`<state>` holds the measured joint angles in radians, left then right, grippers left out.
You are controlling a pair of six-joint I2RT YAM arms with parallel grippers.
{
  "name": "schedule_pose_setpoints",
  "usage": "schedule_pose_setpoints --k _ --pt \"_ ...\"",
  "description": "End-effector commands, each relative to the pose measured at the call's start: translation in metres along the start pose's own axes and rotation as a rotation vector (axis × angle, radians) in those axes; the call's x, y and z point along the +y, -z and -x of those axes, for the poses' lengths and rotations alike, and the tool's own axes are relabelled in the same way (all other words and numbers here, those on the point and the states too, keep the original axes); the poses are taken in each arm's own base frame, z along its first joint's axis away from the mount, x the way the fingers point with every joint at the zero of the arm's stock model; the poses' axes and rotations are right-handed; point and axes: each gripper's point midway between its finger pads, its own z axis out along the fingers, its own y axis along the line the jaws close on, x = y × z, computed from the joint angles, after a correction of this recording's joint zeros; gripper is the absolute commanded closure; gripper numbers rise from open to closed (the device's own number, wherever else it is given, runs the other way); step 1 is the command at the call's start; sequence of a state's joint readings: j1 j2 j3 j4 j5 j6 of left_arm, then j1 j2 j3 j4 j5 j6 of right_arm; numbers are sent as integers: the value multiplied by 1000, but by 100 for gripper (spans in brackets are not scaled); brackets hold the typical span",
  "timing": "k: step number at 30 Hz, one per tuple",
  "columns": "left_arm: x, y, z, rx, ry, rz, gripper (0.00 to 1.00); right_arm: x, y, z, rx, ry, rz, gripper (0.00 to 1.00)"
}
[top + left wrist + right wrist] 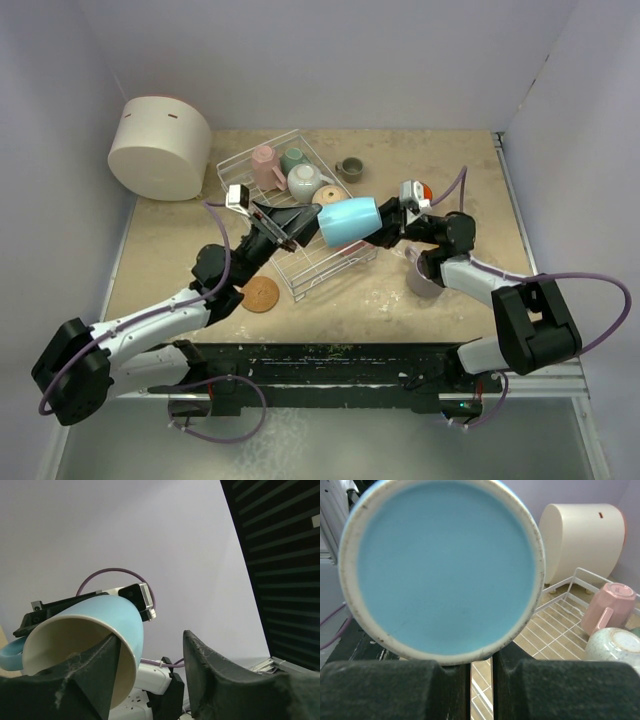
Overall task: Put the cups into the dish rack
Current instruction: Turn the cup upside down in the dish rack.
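Two grippers meet at one blue cup (350, 220), which hangs in the air over the dish rack (310, 270). My right gripper (481, 666) has its jaws almost together. It must be holding the cup. I think it pinches the handle (9, 655), but I cannot see the spot. My left gripper (310, 216) stands half wide, with one finger (90, 680) inside the cup's mouth and one outside. It does not look like it is squeezing.

To do this well, I would pull the left finger straight back out, slowly, so it does not bump the rim and twist the cup. Then the right arm can lower the cup into a bare part of the rack, away from the pink cup (265, 165), the green cup (293, 158) and the white cup (304, 182).

The table (180, 250) is sandy, a bit scuffed, and looks hard, so a dropped cup could chip. Plain pale walls (330, 60) close in three sides.
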<state>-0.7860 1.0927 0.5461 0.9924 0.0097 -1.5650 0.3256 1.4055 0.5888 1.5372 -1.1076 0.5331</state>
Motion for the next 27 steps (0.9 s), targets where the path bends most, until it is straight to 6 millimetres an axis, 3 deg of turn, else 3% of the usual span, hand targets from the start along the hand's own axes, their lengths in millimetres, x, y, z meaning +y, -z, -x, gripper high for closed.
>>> schedule_pose_setpoints --k 1,9,16,21,27 --pt "-22 8 22 -113 -55 -67 42 6 -6 24 -25 78 46 100" --pt "7 39 39 -162 -176 64 25 3 -5 23 -3 64 35 100" --pt "6 64 59 -171 -356 189 17 -2 -6 21 19 49 17 100" --pt "6 78 77 -157 -598 378 10 -11 -6 25 31 73 -24 100" --pt "-7 93 106 -115 -952 628 0 -22 -7 20 74 48 -59 100"
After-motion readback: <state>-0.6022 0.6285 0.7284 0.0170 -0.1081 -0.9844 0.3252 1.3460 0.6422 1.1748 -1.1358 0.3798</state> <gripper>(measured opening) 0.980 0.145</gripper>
